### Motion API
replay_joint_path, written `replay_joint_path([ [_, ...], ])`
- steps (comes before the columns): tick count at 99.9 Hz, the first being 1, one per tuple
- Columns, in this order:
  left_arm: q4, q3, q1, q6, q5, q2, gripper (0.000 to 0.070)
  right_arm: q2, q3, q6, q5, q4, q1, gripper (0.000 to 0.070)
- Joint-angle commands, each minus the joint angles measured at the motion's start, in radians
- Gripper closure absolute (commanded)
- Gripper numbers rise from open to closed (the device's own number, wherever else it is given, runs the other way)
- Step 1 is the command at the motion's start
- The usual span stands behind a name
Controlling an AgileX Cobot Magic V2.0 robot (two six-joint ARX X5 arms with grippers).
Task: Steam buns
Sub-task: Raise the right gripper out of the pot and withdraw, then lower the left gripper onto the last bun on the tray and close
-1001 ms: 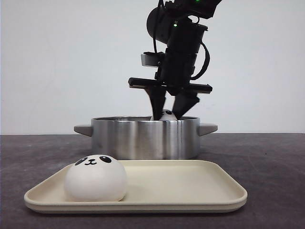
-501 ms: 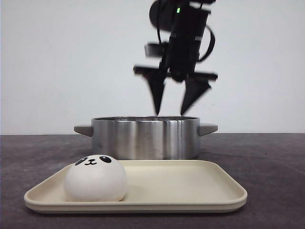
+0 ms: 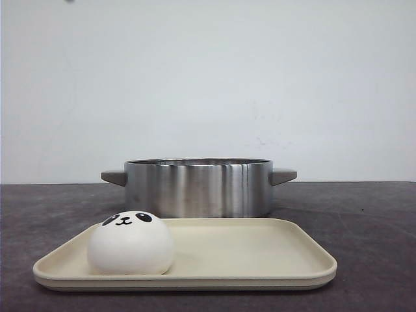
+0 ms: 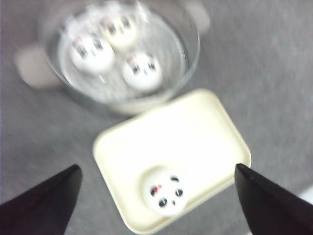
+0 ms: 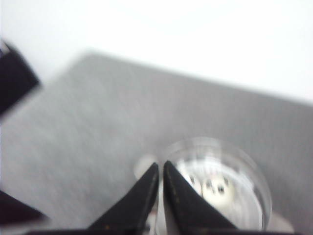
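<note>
One panda-faced bun [image 3: 130, 242] sits at the left end of the cream tray [image 3: 260, 250]. Behind it stands the steel pot [image 3: 198, 187]; its contents are hidden in the front view. The blurred left wrist view, from high above, shows three buns [image 4: 92, 51] [image 4: 119, 30] [image 4: 142, 71] in the pot [image 4: 190, 44] and the fourth bun [image 4: 165, 192] on the tray [image 4: 195, 127]. My left gripper [image 4: 156, 167] is open wide and empty. My right gripper [image 5: 160, 164] is shut and empty, far above the pot [image 5: 261, 196], where buns [image 5: 215, 188] show. No gripper shows in the front view.
The dark grey table [image 3: 370, 214] runs to a white wall behind the pot. The pot's two grey handles [image 3: 284, 175] stick out sideways. A dark blurred shape [image 5: 14, 78], perhaps part of the other arm, lies at the edge of the right wrist view.
The open gripper that stood in the pot around a bun rose straight up and left the front view. The bun stayed in the pot. Tray and its bun have not moved.
</note>
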State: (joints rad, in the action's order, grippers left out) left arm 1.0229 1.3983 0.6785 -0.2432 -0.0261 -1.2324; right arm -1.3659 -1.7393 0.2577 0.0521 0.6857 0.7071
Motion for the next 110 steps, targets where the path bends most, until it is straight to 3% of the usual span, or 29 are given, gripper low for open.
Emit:
replay_joint_path([
  [1, -0.051, -0.067, 0.025, -0.045, -0.008, -0.023, 0.0115, 0.022, -0.022, -0.013, 0.009, -0.011, 0.010, 0.0691],
  [33, -0.261, -0.373, 0.077, -0.208, -0.084, -0.162, 0.0105, 0.132, -0.022, -0.064, 0.114, 0.034, 0.009, 0.0691],
  [52, -0.299, -0.373, 0.077, -0.209, -0.092, -0.298, 0.0105, 0.132, -0.021, -0.055, 0.109, 0.064, 0.010, 0.0691],
  [68, -0.356, -0.373, 0.078, -0.221, -0.166, -0.385, 0.0105, 0.132, -0.021, -0.040, 0.103, 0.089, 0.013, 0.0691],
  [110, -0.359, -0.373, 0.082, -0.243, -0.152, -0.468, 0.0115, 0.132, -0.021, -0.032, 0.103, 0.158, 0.013, 0.0691],
])
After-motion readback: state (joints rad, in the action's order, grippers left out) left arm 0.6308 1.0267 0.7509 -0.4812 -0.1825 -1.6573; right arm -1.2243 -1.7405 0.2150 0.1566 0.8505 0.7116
